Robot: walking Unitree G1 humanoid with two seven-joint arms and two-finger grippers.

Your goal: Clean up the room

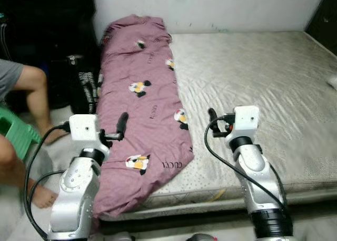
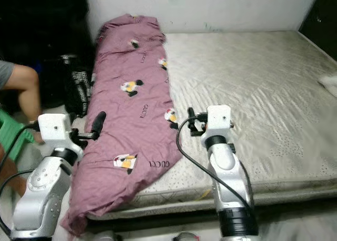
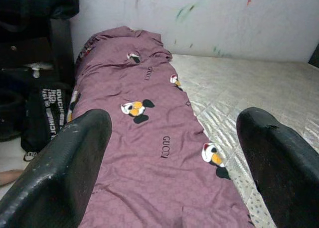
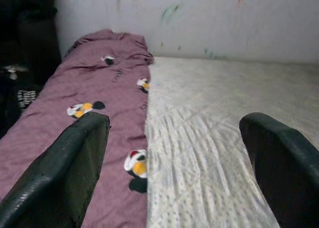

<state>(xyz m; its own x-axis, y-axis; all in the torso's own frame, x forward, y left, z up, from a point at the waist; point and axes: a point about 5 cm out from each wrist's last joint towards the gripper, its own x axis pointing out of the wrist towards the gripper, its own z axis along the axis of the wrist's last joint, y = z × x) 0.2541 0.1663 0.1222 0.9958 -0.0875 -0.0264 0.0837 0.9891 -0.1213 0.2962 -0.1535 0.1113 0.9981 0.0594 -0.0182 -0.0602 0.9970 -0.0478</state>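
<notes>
Mauve cloth takes up the left strip of the bed: a quilt [image 1: 139, 109] printed with small cartoon ducks and lettering, stretched lengthwise from the wall at the head down to the near edge, where its lower corner spills over the side of the mattress [image 1: 263, 88] towards the floor. Its far end is bunched up against the white wall [image 1: 221, 7]. The rest of the mattress is bare, a pale grey quilted surface, with a bit of something white at its far right edge that I can't make out.

Both arms are raised in front of the bed. The left gripper [image 1: 122, 122] hangs over the lower part of the quilt, near its left edge, jaws spread wide with nothing between them; in its wrist view the two black fingers [image 3: 65, 163] frame the length of the quilt running up to the wall. The right gripper [image 1: 212, 117] is just past the quilt's right edge, above the bare mattress, and its jaws are likewise wide apart and empty, one finger [image 4: 70, 163] lined up with the quilt, the other with the mattress.

To the left of the bed a person sits, a bare leg [image 1: 39, 101] and foot on the floor, beside a green plastic stool [image 1: 16, 133]. Between that person and the bed stands a dark bag [image 1: 84, 91] with white lettering, pressed against the quilt's side; I can't tell what is in it.
</notes>
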